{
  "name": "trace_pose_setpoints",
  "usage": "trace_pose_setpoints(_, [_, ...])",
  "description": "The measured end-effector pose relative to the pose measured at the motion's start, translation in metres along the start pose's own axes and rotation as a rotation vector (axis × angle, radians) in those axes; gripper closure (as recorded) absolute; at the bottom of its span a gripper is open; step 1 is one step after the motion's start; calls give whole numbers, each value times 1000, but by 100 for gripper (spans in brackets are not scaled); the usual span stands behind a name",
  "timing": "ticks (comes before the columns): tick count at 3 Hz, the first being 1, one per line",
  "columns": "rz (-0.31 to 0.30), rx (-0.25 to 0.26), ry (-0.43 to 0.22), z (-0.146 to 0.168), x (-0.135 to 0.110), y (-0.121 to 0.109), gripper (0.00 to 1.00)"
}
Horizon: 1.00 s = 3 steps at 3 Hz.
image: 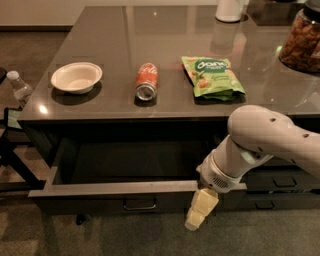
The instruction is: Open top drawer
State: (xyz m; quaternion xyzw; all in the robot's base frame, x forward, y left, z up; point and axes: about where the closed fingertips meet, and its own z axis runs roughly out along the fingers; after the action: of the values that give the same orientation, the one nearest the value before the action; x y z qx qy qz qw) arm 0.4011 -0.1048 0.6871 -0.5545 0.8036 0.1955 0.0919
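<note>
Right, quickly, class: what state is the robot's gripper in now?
Gripper: cannot be told; it hangs before the pulled-out top drawer, right of its handle, not on it.

The arm (265, 140) runs off the right edge and covers the right end of the top drawer (115, 188), whose inside is too dark to read. The gripper (201, 211), hanging just below the drawer's rim, hides part of its front. On the far side of the tabletop (165, 45) a white container (230, 10) is cut by the top edge and a jar (302, 42) of brown pieces by the right edge — at the left, a bottle (20, 87) is blurred.
</note>
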Motion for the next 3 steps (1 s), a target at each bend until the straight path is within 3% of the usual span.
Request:
trace_pose_setpoints(2, [50,-84,35,38,12,2,0])
trace_pose_setpoints(3, [50,-84,35,37,12,2,0])
